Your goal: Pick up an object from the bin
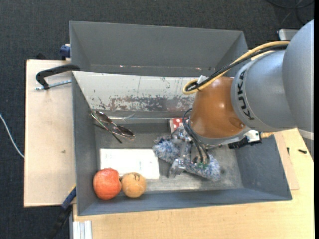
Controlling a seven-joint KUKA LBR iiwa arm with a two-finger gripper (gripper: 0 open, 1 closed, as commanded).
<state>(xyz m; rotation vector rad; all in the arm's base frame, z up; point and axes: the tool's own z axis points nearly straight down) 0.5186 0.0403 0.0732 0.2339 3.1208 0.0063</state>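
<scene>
Though low on the crumpled blue-and-white bundle (167, 148), right of centre in the bin (149, 44), cannot tell the state of the tool (180, 166) (open or closed). Leftward: white card (128, 163), red apple (106, 183), tan fruit (133, 184).

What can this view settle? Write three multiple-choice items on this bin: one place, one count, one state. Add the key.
1. The sunglasses lie:
A. on the left, toward the back wall
B. in the front right corner
C. midway along the front wall

2. Round fruits in the front left corner of the bin:
A. one
B. two
C. four

3. The white card lies:
A. flat on the floor
B. upright against a wall
C. rolled up

Key:
1 A, they rest near the left wall, below the back wall.
2 B, a red-orange fruit sits beside a tan fruit.
3 A, its whole face shows, level with the floor.
</scene>
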